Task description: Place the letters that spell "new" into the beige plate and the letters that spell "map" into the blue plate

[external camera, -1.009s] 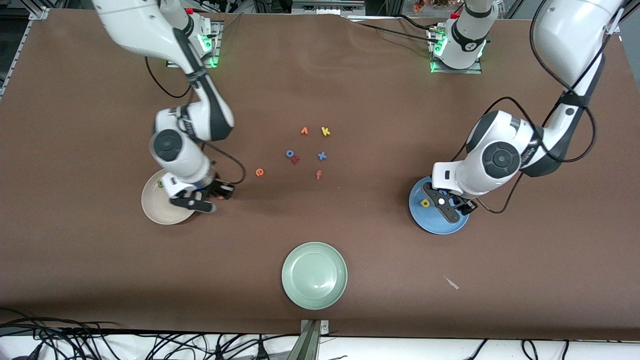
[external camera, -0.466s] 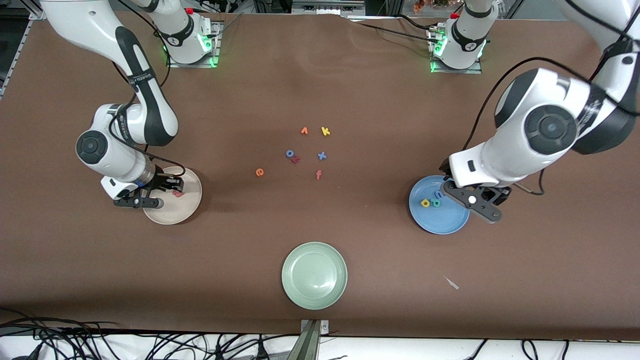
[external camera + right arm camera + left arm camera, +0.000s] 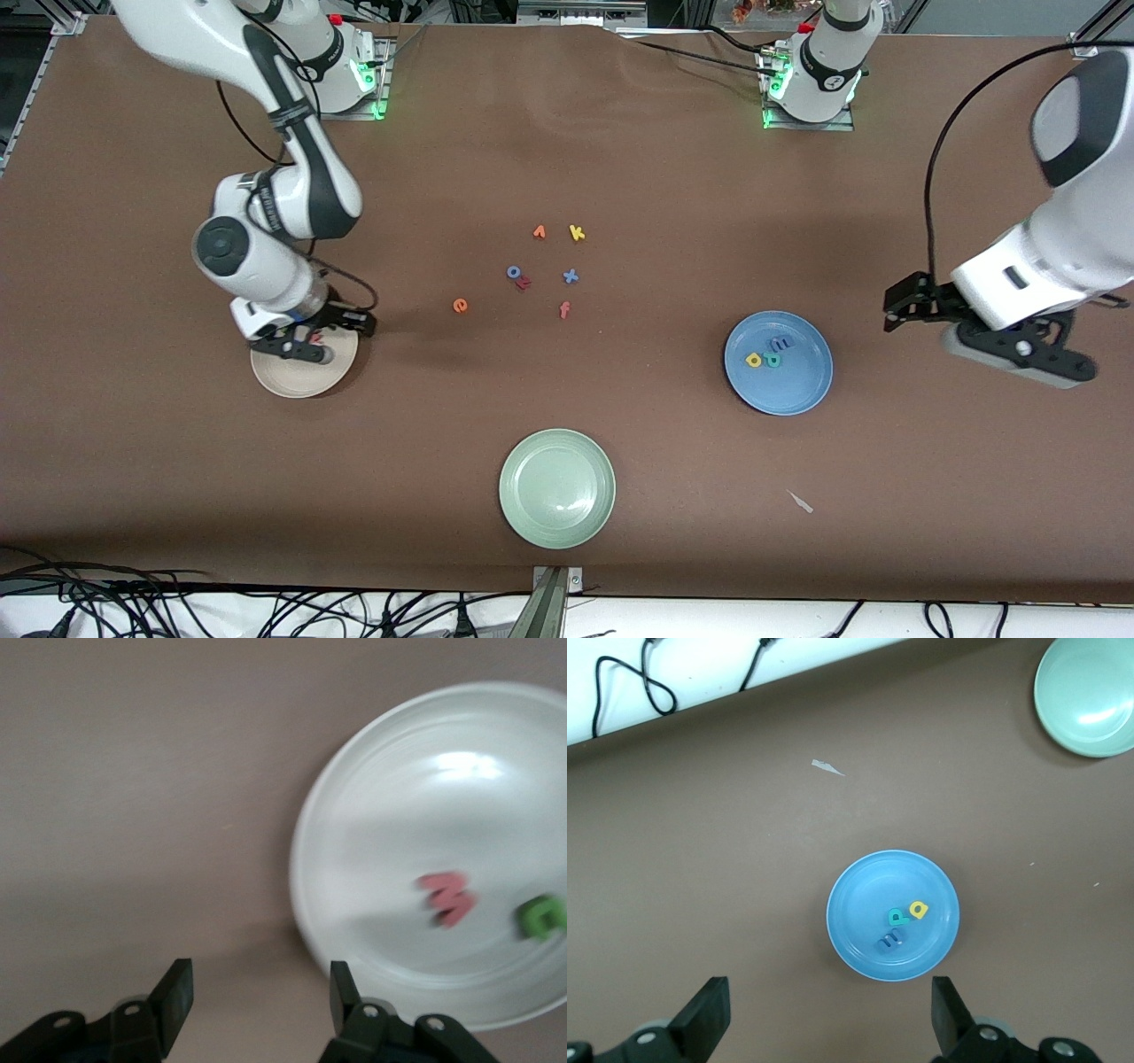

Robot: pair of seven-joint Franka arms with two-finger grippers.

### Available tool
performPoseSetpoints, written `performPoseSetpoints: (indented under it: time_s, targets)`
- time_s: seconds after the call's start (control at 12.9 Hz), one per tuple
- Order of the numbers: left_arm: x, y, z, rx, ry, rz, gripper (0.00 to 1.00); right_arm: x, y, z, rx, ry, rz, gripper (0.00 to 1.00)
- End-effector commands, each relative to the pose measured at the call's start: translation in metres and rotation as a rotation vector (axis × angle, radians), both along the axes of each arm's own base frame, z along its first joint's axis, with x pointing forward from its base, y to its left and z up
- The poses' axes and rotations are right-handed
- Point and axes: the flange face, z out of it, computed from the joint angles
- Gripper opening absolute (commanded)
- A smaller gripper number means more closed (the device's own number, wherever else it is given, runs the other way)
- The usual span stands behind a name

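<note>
We hold the right gripper [image 3: 257,1001] spread and empty at the beige plate [image 3: 282,383] rim (w [image 3: 447,897] and n [image 3: 541,916] inside). Next, the orange e [image 3: 460,306] mid-table: descend squarely. Left gripper [image 3: 828,1014] waits spread off the blue plate [image 3: 802,394], holding m, a, p.

front: high, facing robots | wrists: look down (close) on plates

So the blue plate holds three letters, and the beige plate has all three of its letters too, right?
Not quite. The blue plate does hold three letters, but the beige plate has only two, as the right wrist view shows: a salmon-red w and a green n. The orange e lies on the table, between the beige plate and the leftover letters.
</note>
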Motion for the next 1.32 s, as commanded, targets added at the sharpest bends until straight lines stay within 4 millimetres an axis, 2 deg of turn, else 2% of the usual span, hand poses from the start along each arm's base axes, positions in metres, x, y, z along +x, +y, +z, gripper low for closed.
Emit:
performPoseSetpoints:
  time_s: [0.0,0.16,0.31,0.47,0.54,0.7,0.85,1.01,1.09,1.24]
  targets:
    - [-0.042,-0.011,0.014,0.003,0.007,0.056,1.0,-0.021,0.05,0.004,0.017,0.002,-0.077,0.72]
    - [-0.062,-0.013,0.018,-0.01,0.017,0.072,1.0,-0.036,0.086,-0.005,0.021,-0.005,-0.122,0.72]
    - [-0.089,-0.015,0.016,-0.03,0.035,0.08,1.0,-0.048,0.099,-0.016,0.017,-0.002,-0.156,0.72]
    - [-0.101,-0.02,0.018,-0.026,0.035,0.071,1.0,-0.06,0.108,-0.035,0.02,-0.023,-0.186,0.72]
    - [-0.101,-0.016,0.017,-0.025,0.039,0.078,1.0,-0.068,0.117,-0.047,0.02,-0.029,-0.184,0.72]
    - [-0.092,-0.013,0.021,-0.029,0.032,0.082,1.0,-0.078,0.122,-0.064,0.024,-0.051,-0.186,0.72]
    - [-0.079,-0.015,0.019,-0.033,0.032,0.08,1.0,-0.079,0.123,-0.067,0.024,-0.053,-0.183,0.72]
    - [-0.079,-0.016,0.018,-0.03,0.032,0.081,1.0,-0.08,0.124,-0.071,0.021,-0.051,-0.184,0.72]
    - [-0.076,-0.015,0.01,-0.028,0.048,0.081,1.0,-0.08,0.124,-0.073,0.024,-0.059,-0.184,0.71]
    - [-0.074,-0.014,0.008,-0.028,0.052,0.082,1.0,-0.081,0.124,-0.076,0.022,-0.058,-0.18,0.65]
